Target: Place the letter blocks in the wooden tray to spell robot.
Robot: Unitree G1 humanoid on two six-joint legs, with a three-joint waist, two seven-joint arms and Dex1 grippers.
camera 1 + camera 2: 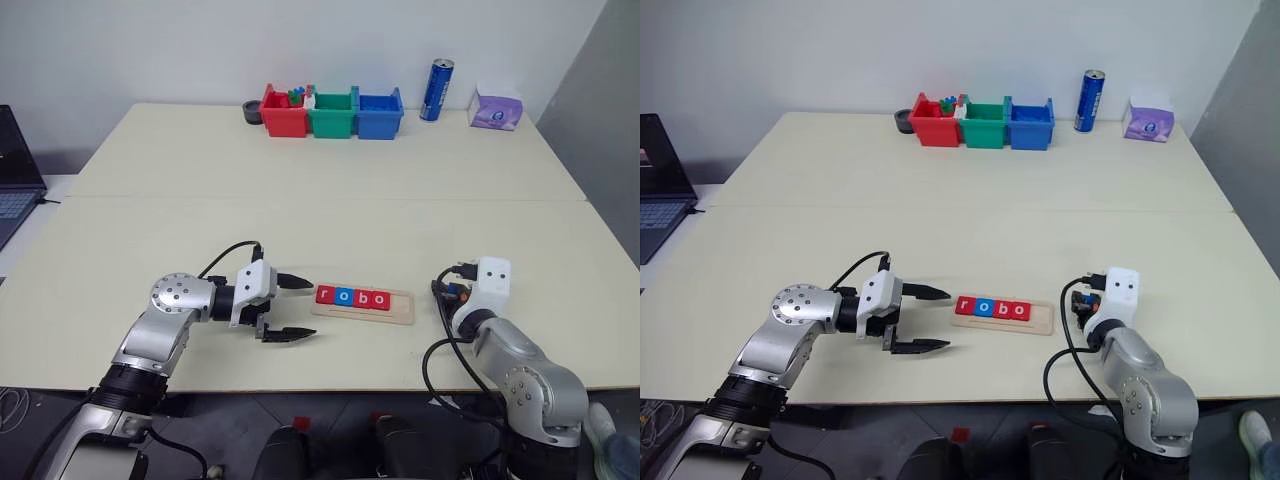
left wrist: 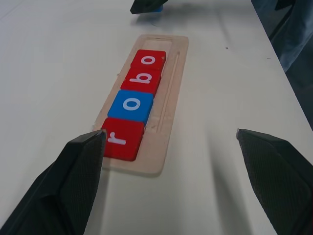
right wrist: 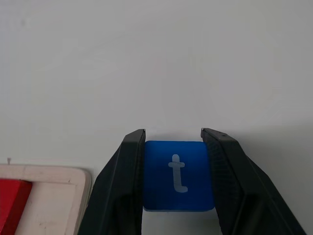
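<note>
Along the far edge of my table (image 1: 300, 170) I see three plastic bins set side by side, touching: the red bin (image 1: 284, 112), the green bin (image 1: 332, 113) and the blue bin (image 1: 380, 114). The red one holds a few small pieces, red, green and blue; I can't make out what they are from here. A dark round object (image 1: 251, 111) sits just beside the red bin, on its outer side. Past the blue bin a blue can (image 1: 436, 90) stands upright, and further along lies a purple tissue pack (image 1: 495, 109). At my far left, off the table, I can see an open laptop (image 1: 15, 170).
</note>
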